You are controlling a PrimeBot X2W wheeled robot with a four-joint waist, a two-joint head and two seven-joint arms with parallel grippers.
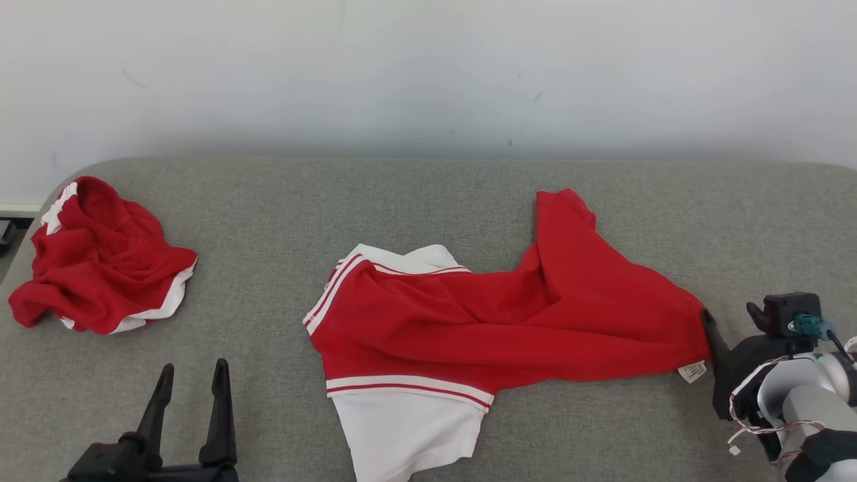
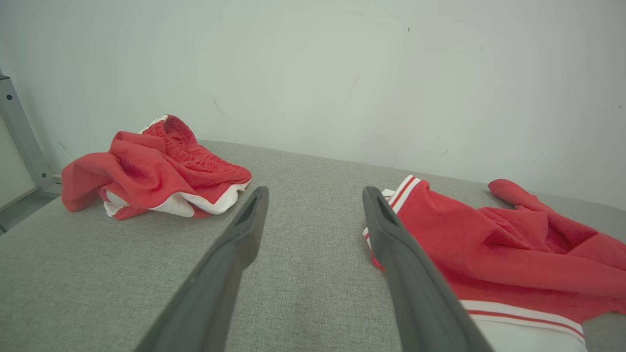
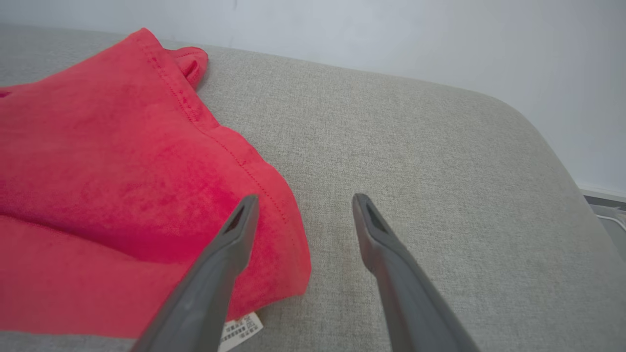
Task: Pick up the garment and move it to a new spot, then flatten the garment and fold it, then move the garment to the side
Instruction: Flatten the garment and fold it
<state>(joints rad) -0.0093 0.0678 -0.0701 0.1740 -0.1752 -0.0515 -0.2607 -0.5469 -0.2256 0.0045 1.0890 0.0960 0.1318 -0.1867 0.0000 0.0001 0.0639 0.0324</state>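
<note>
Your red-and-white garment point(image 1: 509, 314) sprawls across the centre and right of the head frame on the grey padded surface point(image 1: 268, 201), its long axis running left to right. Its red hem corner, care label point(image 1: 693, 370) showing, lies just beside your right end effector point(image 3: 303, 200) at the right edge, fingers spread, gripping nothing. Your left end effector point(image 1: 193, 368), lower left and also spread, stands well apart. A second red garment point(image 1: 100, 261) sits crumpled at far left.

The head camera looks down on the grey surface point(image 1: 428, 201); both wrist cameras sit low and close, sharing the spread red garment point(image 3: 98, 161).
</note>
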